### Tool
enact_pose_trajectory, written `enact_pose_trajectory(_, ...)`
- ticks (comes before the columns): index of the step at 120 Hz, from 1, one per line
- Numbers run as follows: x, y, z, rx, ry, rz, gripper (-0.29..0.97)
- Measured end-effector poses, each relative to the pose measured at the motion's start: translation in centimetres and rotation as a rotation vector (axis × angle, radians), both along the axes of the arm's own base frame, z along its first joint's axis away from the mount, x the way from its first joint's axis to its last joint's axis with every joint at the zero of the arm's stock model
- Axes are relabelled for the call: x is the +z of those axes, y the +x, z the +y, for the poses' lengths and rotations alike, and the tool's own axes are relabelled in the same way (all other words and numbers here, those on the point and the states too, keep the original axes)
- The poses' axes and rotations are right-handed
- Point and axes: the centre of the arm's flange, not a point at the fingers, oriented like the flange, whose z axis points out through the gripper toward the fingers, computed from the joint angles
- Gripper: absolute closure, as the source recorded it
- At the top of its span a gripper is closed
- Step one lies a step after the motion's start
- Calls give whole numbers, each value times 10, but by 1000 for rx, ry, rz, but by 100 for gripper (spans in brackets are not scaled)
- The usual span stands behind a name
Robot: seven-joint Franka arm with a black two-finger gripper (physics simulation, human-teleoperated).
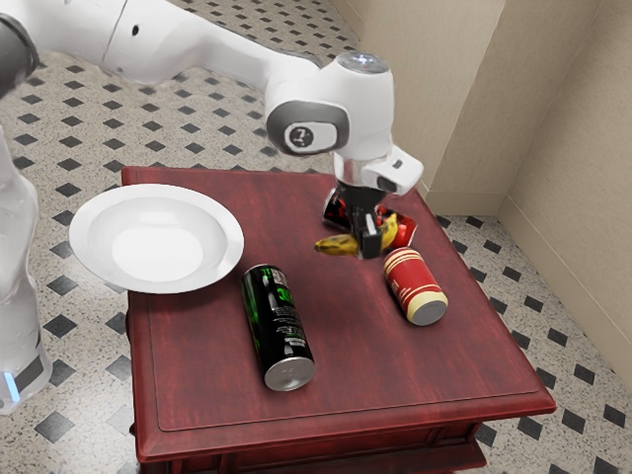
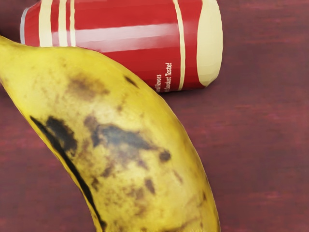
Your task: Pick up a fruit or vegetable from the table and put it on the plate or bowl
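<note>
One white robot arm [image 1: 197, 44] reaches in from the exterior view's upper left over a dark red wooden counter [image 1: 375, 365]. Its black end effector [image 1: 369, 237] points downward near the counter's far edge, and its two fingers are clamped on one banana [image 1: 336, 245], one finger on each side of the fruit. The banana is yellow with brown and black bruising, and it sits crosswise in the grip, with an end sticking out on each side of the fingers. From the wrist camera the banana [image 2: 120, 145] looms close under the hand, above the counter.

One red can with cream bands [image 1: 415, 286] lies on its side just beside the banana, toward the exterior view's right; the wrist camera shows this can [image 2: 125, 38] past the fruit. One black and green can [image 1: 278, 326] lies on its side near the counter's middle. One white plate [image 1: 148, 247] rests at the exterior view's left, overhanging the counter's edge, well apart from the banana. One more red item [image 1: 335, 207] sits behind the end effector, mostly hidden; I cannot tell what it is.
</note>
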Motion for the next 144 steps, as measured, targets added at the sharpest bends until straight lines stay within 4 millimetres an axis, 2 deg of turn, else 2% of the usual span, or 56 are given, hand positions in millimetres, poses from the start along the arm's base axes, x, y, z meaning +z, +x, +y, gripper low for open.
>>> enact_pose_trajectory(8,24,-3,-1,-6,4,-34,53)
enact_pose_trajectory(14,40,-8,11,12,4,-52,53)
enact_pose_trajectory(26,68,-22,63,93,12,-78,53)
enact_pose_trajectory(33,73,-34,93,140,8,-75,53)
enact_pose_trajectory(39,72,-45,107,163,6,-65,53)
enact_pose_trajectory(48,66,-64,113,171,5,-47,53)
enact_pose_trajectory(56,59,-93,117,175,1,-36,53)
enact_pose_trajectory(69,59,-150,154,252,1,-56,53)
enact_pose_trajectory(82,41,-184,192,332,-10,-31,53)
enact_pose_trajectory(91,29,-197,222,391,-22,-6,53)
enact_pose_trajectory(98,23,-206,237,422,-24,6,53)
enact_pose_trajectory(112,20,-212,246,439,-14,18,53)
enact_pose_trajectory(132,8,-235,280,519,-38,42,53)
enact_pose_trajectory(144,1,-238,282,525,-31,62,53)
